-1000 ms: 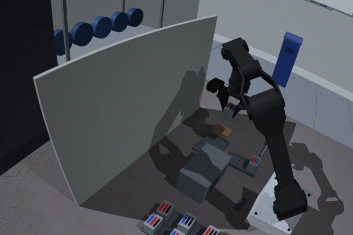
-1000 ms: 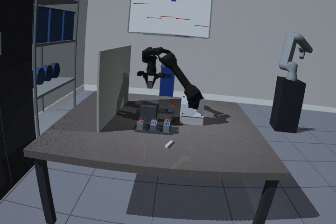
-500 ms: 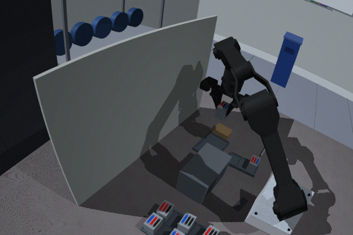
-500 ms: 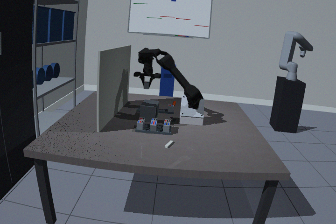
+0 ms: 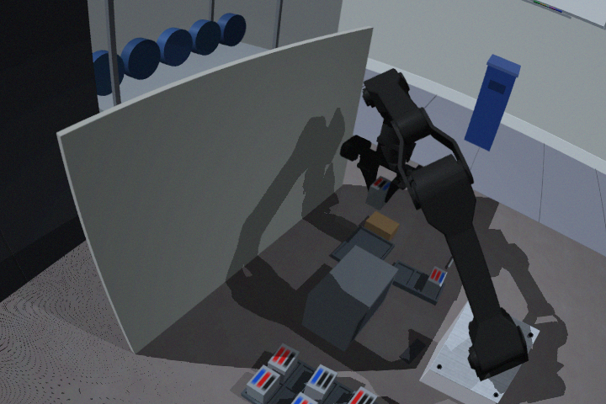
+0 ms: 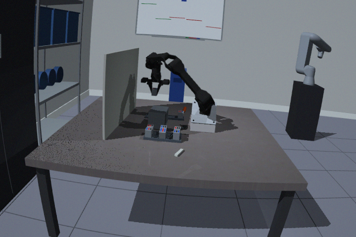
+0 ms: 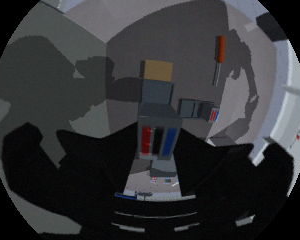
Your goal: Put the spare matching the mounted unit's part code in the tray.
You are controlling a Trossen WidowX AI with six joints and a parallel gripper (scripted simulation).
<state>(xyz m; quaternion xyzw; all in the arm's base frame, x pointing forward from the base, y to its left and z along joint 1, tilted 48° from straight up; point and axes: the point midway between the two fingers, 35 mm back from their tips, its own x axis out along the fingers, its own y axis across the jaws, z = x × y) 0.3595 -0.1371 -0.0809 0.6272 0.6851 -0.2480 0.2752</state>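
Observation:
My gripper point(image 5: 380, 191) point(image 6: 154, 91) point(image 7: 156, 124) is shut on a grey block with red, black and blue stripes on its top, high above the table. The dark shallow tray point(image 5: 373, 241) point(image 7: 157, 92) lies below, with nothing in it. A large grey box point(image 5: 361, 273) point(image 6: 157, 115) stands beside the tray; no code shows on its visible faces. A small dark rack point(image 5: 407, 275) point(image 7: 187, 108) holds one unit point(image 5: 437, 274) point(image 6: 180, 113) point(image 7: 213, 115) with red and blue marks. Several striped spares stand in the front rack point(image 5: 300, 380) point(image 6: 155, 138). I cannot tell which is the mounted unit; no back code is readable.
A brown block point(image 5: 381, 225) point(image 7: 158, 70) sits against the tray's far side. A tall grey panel point(image 5: 208, 176) point(image 6: 118, 95) stands along the left. An orange-handled screwdriver point(image 6: 184, 109) point(image 7: 220, 49) lies behind the small rack. A white bar point(image 6: 179, 152) lies in front of the front rack.

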